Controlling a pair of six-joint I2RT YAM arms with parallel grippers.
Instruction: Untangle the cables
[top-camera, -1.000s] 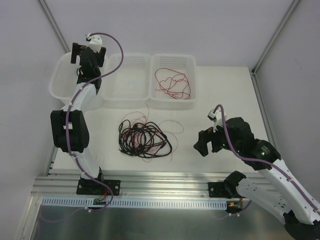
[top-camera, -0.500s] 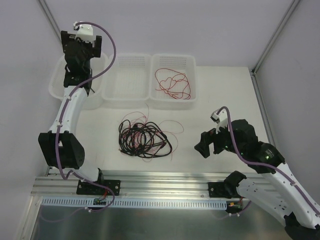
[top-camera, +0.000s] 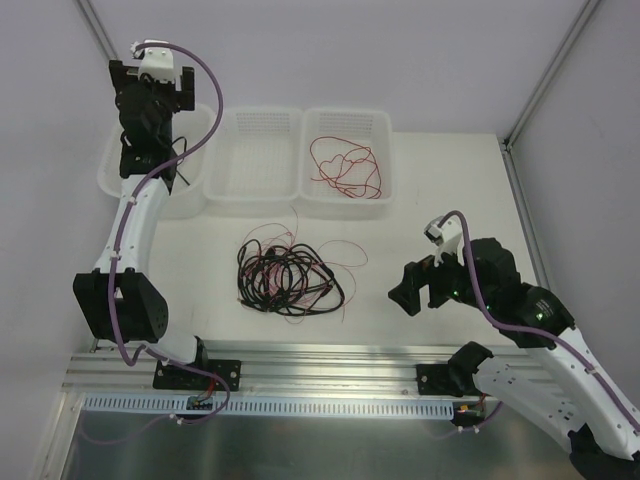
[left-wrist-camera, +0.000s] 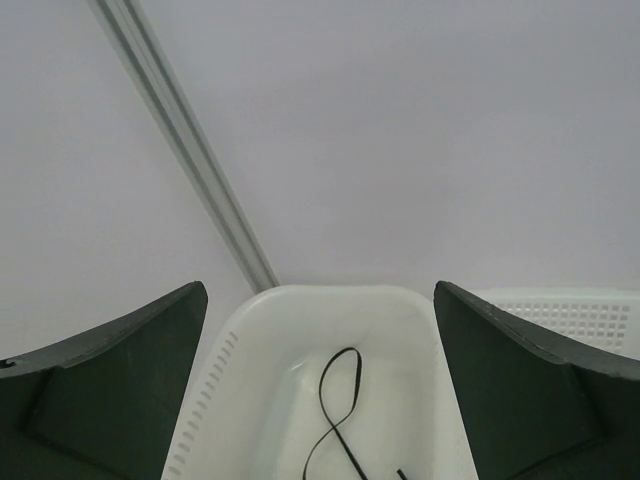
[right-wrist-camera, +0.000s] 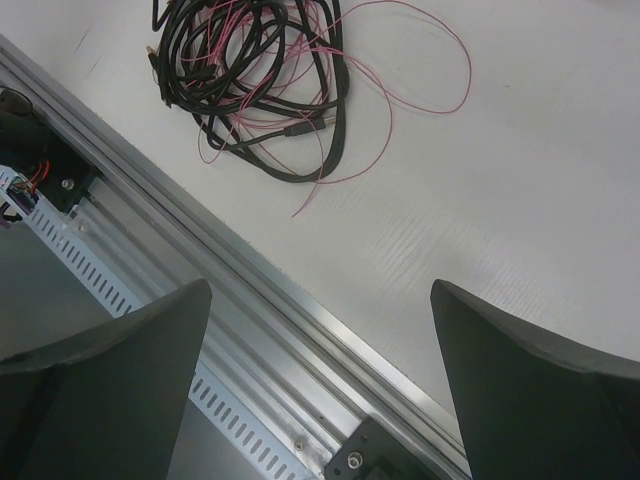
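A tangle of black and pinkish-red cables (top-camera: 288, 275) lies on the white table; it also shows at the top of the right wrist view (right-wrist-camera: 250, 80). A lone red cable (top-camera: 345, 165) lies in the right bin. A lone black cable (left-wrist-camera: 340, 410) lies looped in the left bin. My left gripper (top-camera: 150, 90) is open and empty, high over the left bin (left-wrist-camera: 318, 300). My right gripper (top-camera: 418, 288) is open and empty, to the right of the tangle and above the table's near edge (right-wrist-camera: 320, 290).
Three white bins stand in a row at the back: left bin (top-camera: 108, 178), middle bin (top-camera: 252, 190) with nothing showing in it, right bin (top-camera: 378, 125). An aluminium rail (top-camera: 320, 365) runs along the near edge. Enclosure walls rise behind and to the sides.
My left arm has risen higher above the left bin. My right arm has barely moved.
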